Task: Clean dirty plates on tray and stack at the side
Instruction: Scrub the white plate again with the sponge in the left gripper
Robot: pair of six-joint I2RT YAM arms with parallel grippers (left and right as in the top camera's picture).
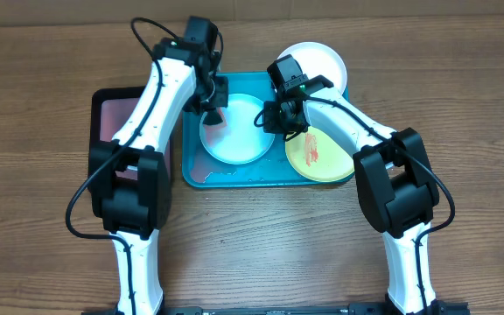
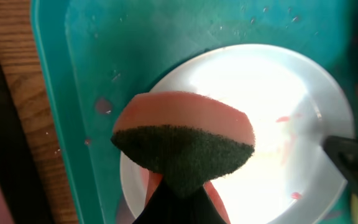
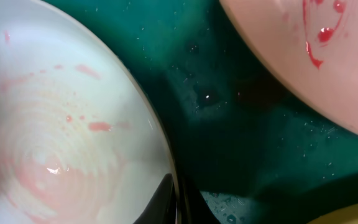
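We are showing the left gripper, jaws pinching a sponge, over the pale blue plate on the tray; the right gripper is pinching that plate's rim between its jaws.

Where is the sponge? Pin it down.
Left wrist view, centre: the sponge sits pinched in the left claw, over the pale blue plate on the teal tray's left half.

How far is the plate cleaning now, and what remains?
Done: the white plate looks clean at the far corner of the tray. In hand: the left pincer holds a sponge over the pale blue plate, faintly smeared, and the right pincer grips its rim. Left: the yellow-green plate, red smears, then stacking.
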